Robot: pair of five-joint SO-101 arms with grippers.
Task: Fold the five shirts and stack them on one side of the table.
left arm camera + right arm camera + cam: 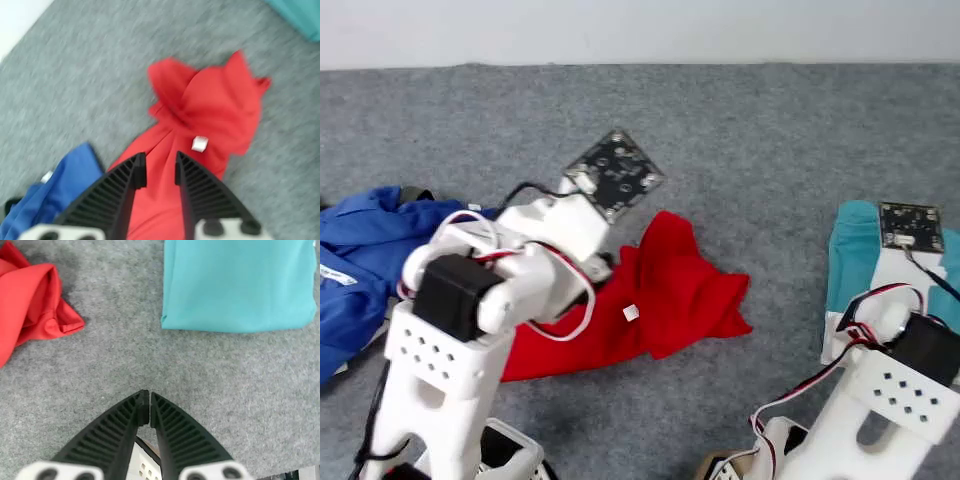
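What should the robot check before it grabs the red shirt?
1. Left gripper open above the red shirt: ok.
2. Gripper touching the cloth: no, it is well above it.
3. Red shirt folded: not ok, it lies crumpled.
4. Right gripper out of the way: ok, shut over bare table, apart from both shirts near it.
5. Teal shirt folded flat: ok.
6. Blue shirt folded: not ok, it is bunched up at the table's edge.

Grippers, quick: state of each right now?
Left gripper: jaws slightly open over the red shirt, holding nothing.
Right gripper: jaws closed, empty.
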